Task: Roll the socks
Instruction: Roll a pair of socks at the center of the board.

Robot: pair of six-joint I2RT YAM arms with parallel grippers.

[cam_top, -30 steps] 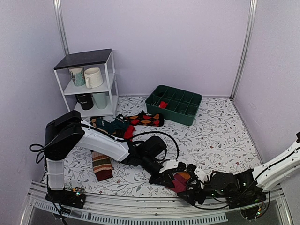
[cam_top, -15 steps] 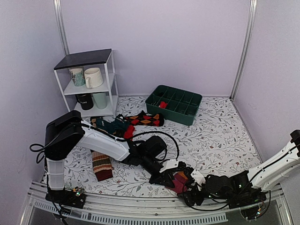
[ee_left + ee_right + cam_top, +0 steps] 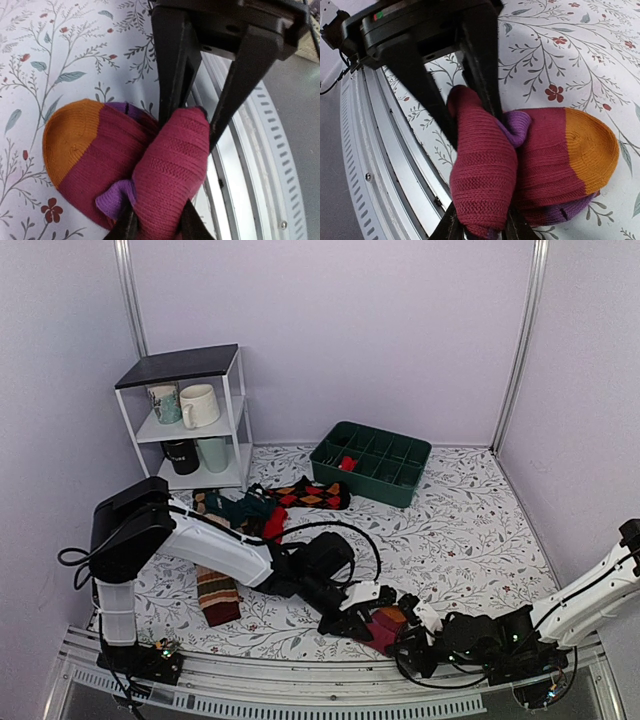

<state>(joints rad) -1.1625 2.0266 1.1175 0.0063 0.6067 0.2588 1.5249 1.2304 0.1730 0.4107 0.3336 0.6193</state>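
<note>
Maroon knit, with an orange toe and a purple band, is seen bunched into a sock [image 3: 100, 155] bundle at the near edge of the table [image 3: 470, 530], just beside the rail [image 3: 235, 165]; a ribbed maroon fold is raised over it. The left gripper [image 3: 189, 127] is closed narrowly on that fold; the right gripper [image 3: 475, 130] is clamped on the same fold from the opposite side, so the bundle is held between both. The rolling is judged to be far along, with the cuff being drawn over the roll to lock it. The next move is judged to call for the cuff to be stretched wide and turned over the bundle without the roll being let loose. No brand or writing can be read; marks on the mugs [image 3: 198, 405] of the shelf [image 3: 180, 365] are too small.
</note>
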